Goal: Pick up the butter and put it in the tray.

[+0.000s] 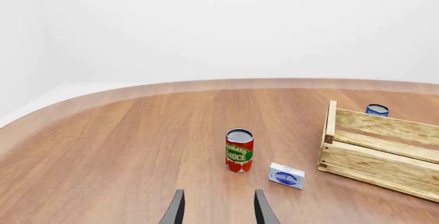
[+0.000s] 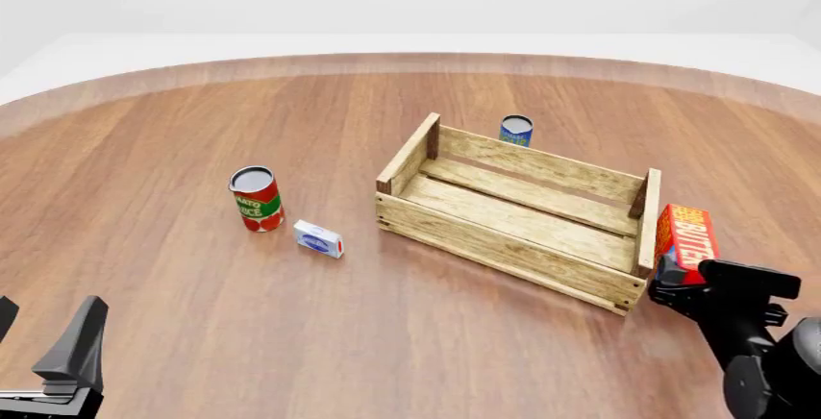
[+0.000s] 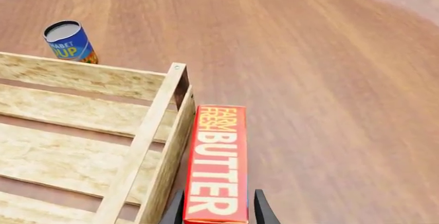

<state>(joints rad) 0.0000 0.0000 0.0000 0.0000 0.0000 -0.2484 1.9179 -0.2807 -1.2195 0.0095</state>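
The butter (image 3: 216, 167), a red and orange carton with white lettering, stands on the table just outside the right end board of the tray (image 3: 147, 136), close against it. My right gripper (image 3: 219, 208) is open, one finger on each side of the carton's near end, with a small gap showing. In the front view the butter (image 2: 685, 234) rises above the right gripper (image 2: 680, 286), beside the wooden slatted tray (image 2: 507, 236), which holds nothing. My left gripper (image 1: 219, 211) is open and holds nothing, low at the near left (image 2: 45, 332).
A tomato sauce can (image 2: 257, 199) and a small white-and-blue box (image 2: 318, 239) sit left of the tray. A blue can (image 2: 516, 131) stands behind the tray's far side. The round wooden table's edge (image 2: 385, 59) curves along the back.
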